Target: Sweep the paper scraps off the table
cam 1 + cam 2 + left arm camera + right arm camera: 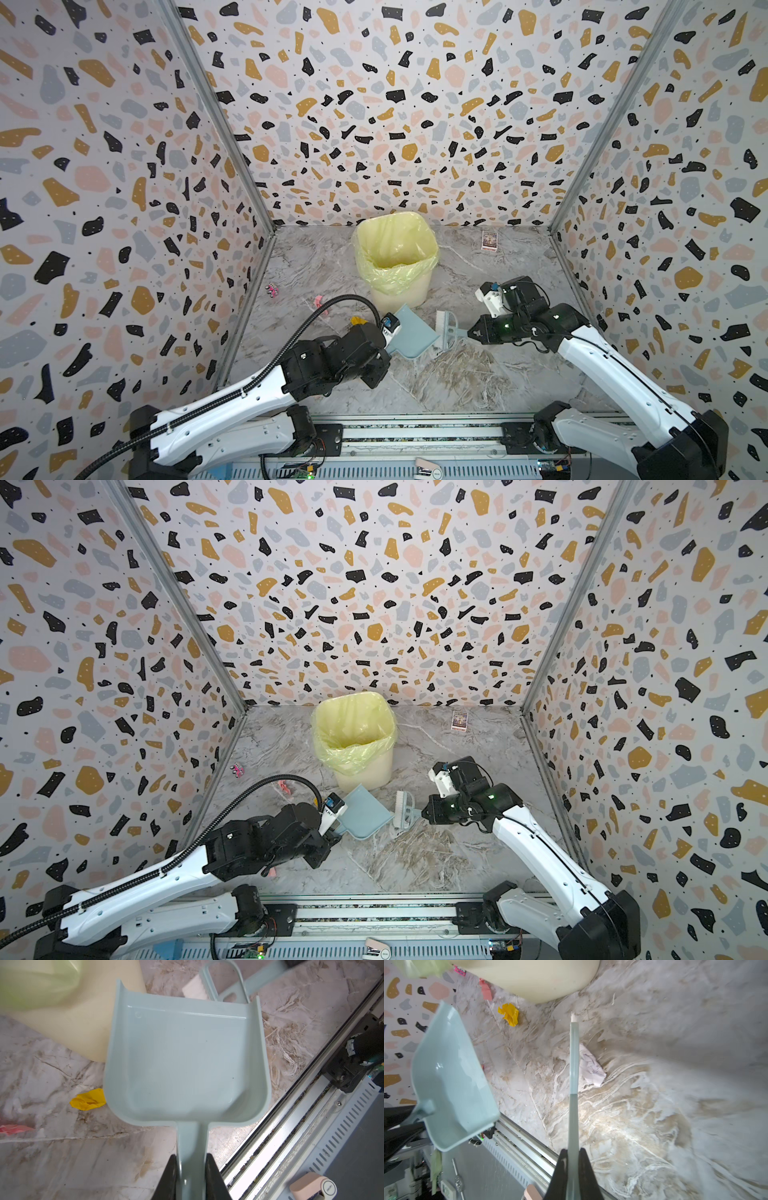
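Observation:
My left gripper (390,351) (192,1157) is shut on the handle of a pale blue dustpan (411,336) (187,1059), whose pan is empty. My right gripper (469,332) (573,1151) is shut on the handle of a matching brush (446,330) (574,1064) with white bristles. On the marble table (457,386), a yellow paper scrap (358,321) (88,1099) (509,1014) lies just left of the dustpan. A pink scrap (320,300) (485,991) lies farther left. A white crumpled scrap (591,1068) sits right beside the brush head.
A cream bin with a yellow liner (397,257) (353,737) stands just behind the dustpan. A printed card (489,240) lies at the back right and a small pink-and-black toy (272,289) by the left wall. Another pink scrap (272,871) shows under the left arm.

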Motion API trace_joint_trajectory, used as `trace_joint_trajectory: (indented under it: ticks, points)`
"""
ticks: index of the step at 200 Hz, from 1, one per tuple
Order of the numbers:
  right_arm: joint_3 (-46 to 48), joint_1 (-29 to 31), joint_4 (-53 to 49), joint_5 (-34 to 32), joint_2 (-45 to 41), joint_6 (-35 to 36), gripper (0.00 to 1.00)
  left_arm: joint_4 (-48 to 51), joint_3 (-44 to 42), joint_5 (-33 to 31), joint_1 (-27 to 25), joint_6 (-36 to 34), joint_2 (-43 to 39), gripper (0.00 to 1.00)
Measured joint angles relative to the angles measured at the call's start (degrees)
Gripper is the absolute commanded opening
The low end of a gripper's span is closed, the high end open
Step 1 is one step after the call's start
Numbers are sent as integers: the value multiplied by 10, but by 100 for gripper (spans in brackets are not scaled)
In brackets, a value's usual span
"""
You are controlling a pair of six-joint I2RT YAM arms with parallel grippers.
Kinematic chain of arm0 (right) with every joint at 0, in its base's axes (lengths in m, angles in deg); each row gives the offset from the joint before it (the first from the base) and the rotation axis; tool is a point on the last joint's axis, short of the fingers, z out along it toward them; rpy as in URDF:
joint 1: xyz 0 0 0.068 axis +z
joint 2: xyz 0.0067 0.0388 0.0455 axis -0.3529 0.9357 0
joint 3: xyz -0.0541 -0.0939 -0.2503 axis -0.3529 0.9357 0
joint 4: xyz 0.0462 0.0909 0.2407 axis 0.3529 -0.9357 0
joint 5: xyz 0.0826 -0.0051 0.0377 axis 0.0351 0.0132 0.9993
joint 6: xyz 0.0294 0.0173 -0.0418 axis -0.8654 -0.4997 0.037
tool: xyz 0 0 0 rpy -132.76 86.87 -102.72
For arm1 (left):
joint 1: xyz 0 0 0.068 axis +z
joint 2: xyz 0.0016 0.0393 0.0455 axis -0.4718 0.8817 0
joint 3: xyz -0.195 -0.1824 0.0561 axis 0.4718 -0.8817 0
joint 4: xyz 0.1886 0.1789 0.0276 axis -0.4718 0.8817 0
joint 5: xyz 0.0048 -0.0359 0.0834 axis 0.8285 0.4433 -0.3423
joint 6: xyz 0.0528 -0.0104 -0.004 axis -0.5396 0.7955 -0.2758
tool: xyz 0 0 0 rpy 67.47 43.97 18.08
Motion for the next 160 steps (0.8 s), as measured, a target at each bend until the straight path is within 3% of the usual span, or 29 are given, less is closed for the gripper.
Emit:
trace_joint_trajectory:
  ticks: [41, 83, 160]
  points:
    - [-40, 0, -44, -95, 19, 30, 0, -12, -37, 10, -23, 20, 25, 0]
    - [-69, 72, -57, -192, 82, 37, 0, -26, -49, 16, -33, 30, 76, 0]
    - [-95, 134, -42, -272, 124, 46, 0, -42, -49, 18, -41, 29, 156, 0]
